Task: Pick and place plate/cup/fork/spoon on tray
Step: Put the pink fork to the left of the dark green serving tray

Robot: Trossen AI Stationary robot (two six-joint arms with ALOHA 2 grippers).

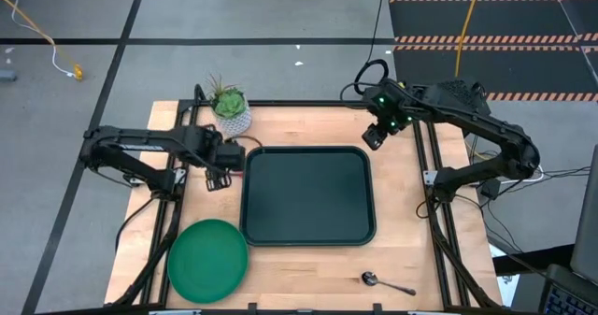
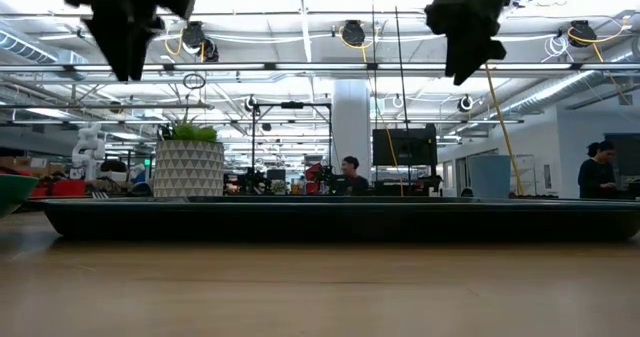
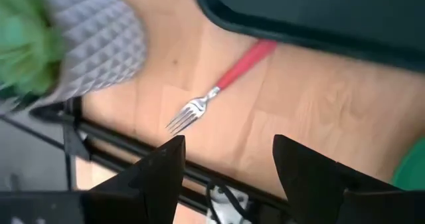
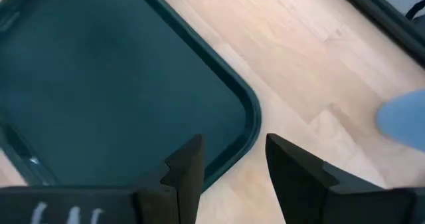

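- Four task things wait for the tray (image 1: 308,197), which lies bare in the middle of the wooden table (image 1: 402,221).
- One of them, the fork (image 3: 219,88), lies flat on the wood just beside the tray's left rim, near the white plant pot (image 1: 232,119). In the high view the left arm hides it.
- Its long axis is the important relation: in the left wrist view the pink-red handle points at the tray rim and almost touches it, and the silver tines point away from the tray, toward the table's frame rail.
- The left gripper (image 3: 226,161) hovers above the fork with its fingers partly open and nothing between them. The fork sits a little ahead of the gap, so I judge this arm is nearer and a long descent is needed.
- The green plate (image 1: 207,261) rests at the front left corner of the table, apart from the tray.
- The spoon (image 1: 387,282) lies at the front right, near the table edge.
- The right gripper (image 4: 232,161) hangs over the tray's back right corner, moderately open and empty.
- A light-blue shape, probably the cup (image 4: 405,117), shows in the right wrist view and the low view, on the wood beyond that corner.
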